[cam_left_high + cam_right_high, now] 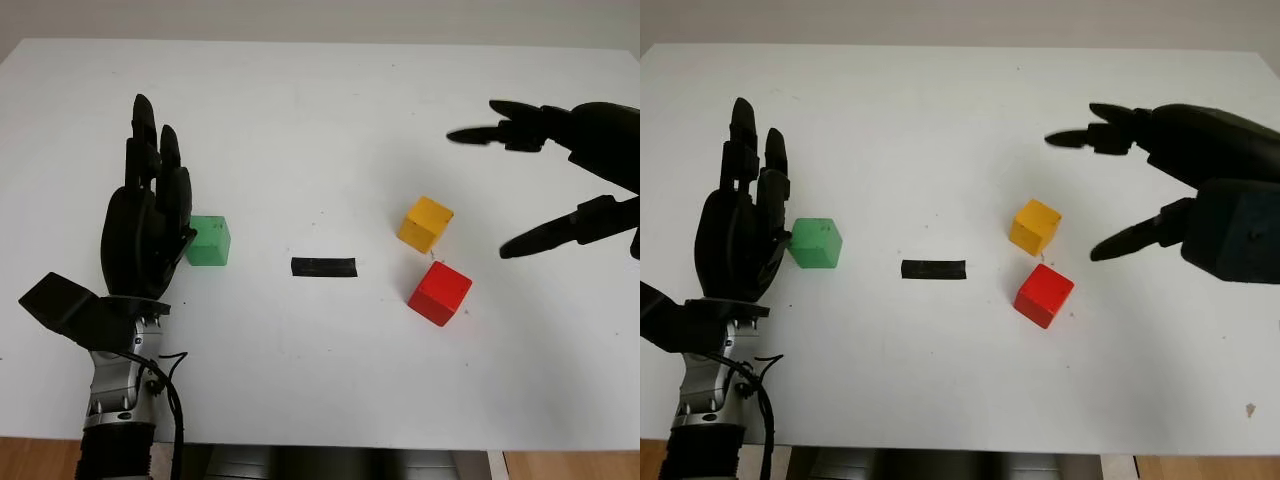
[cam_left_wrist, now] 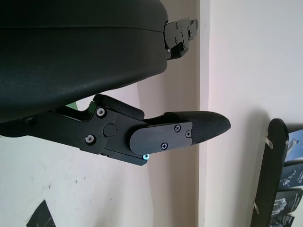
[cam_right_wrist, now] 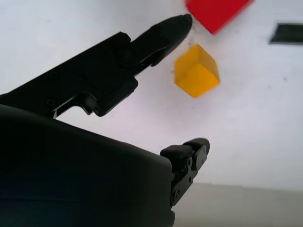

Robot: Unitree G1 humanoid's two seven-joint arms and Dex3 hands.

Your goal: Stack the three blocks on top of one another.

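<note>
Right hand (image 1: 560, 180), empty and unclenched, hovers near yellow block (image 1: 425, 223) and red block (image 1: 440, 293); left hand (image 1: 150, 215), empty, beside green block (image 1: 208, 241).

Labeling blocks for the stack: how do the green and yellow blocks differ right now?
Colour: one block is green, the other yellow.
Place: green lies on the table's left, right beside the open left hand; yellow lies on the right, next to the red block, with the open right hand farther right.
Pose: green sits about square to the table edge; yellow is turned at an angle.
Shared: both are similar-sized cubes resting on the white table, unstacked.
</note>
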